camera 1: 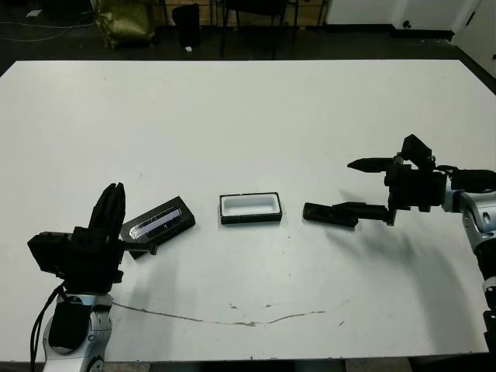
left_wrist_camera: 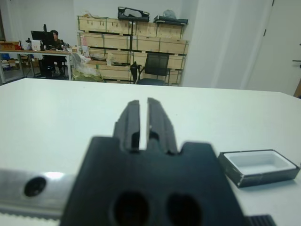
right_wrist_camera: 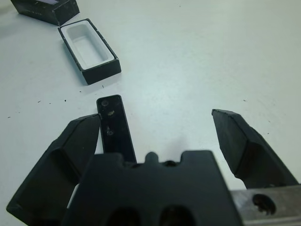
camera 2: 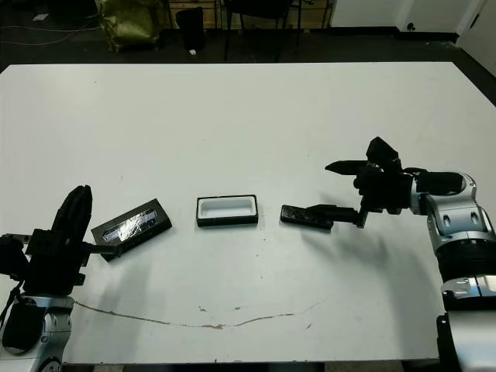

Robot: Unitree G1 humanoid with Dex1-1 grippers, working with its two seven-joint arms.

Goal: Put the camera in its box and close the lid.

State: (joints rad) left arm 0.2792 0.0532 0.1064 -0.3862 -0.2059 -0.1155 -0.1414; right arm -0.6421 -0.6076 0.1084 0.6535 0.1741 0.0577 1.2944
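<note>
On the white tabletop [camera 1: 248, 116], the left claw [camera 1: 110, 205] sits clenched and empty at the near left, beside the flat black glossy-striped lid [camera 1: 159, 225]. The white-lined black box [camera 1: 249, 208] lies centre; right of it the slim black camera [camera 1: 329, 213] lies between the spread fingers of the right claw [camera 1: 372, 188].

A white table [camera 1: 248, 116] fills most of the head views; a thin dark crack or scratch line [camera 1: 232, 319] is seen running across its near part. Beyond the far edge, a dark floor, a yellow-green bag [camera 1: 124, 19] and black chair legs [camera 1: 256, 23] are shown. In the left wrist view, wooden shelving [left_wrist_camera: 131, 42], an office chair [left_wrist_camera: 155, 66] and a seated person [left_wrist_camera: 52, 40] at a desk are visible.
</note>
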